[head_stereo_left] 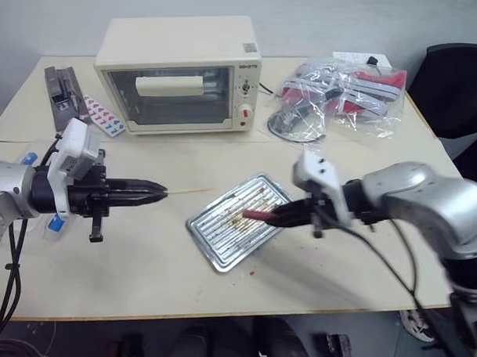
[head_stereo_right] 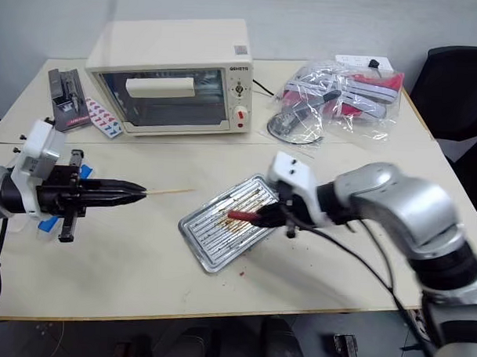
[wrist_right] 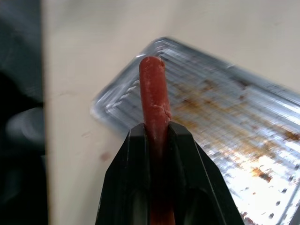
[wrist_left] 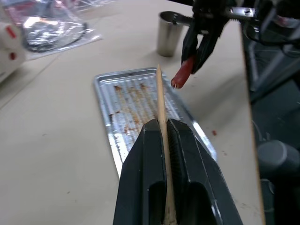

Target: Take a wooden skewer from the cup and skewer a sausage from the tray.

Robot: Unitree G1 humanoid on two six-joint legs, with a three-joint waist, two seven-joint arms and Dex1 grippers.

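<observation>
A pale table seen from above the robot's head. At the left of the frame, the left gripper point(head_stereo_left: 158, 193) is clamped on a wooden skewer point(head_stereo_left: 187, 191), whose thin free end sticks out level toward the middle of the picture. Held this way, the stick points like a lance at what the other arm carries.

At centre right, the right gripper point(head_stereo_left: 270, 219) is closed on a dark red sausage point(head_stereo_left: 254, 215), gripping one end so that the other end pokes out bare toward the skewer. The sausage hangs above the upper right part of the tray point(head_stereo_left: 213, 244), apart from its ribbed, grease-stained bottom. Lifting it clear looks meant to give the skewer a free end to enter, with the tray beneath to catch drips.

In the left wrist view the skewer point(wrist_left: 161, 101) runs between the two black fingers point(wrist_left: 145, 159) and its tip sits near the sausage point(wrist_left: 183, 74) but short of it; they are not yet touching. The steel cup point(wrist_left: 169, 33) stands on the table beyond the tray point(wrist_left: 105, 101), behind the right gripper, and no sticks are visible in it from here.

A cream toaster oven point(head_stereo_left: 179, 71) sits at the top centre, and a clear plastic bag point(head_stereo_left: 343, 92) of items at the upper right.

The two pieces seem roughly lined up; bringing tip and sausage end together is likely next.
</observation>
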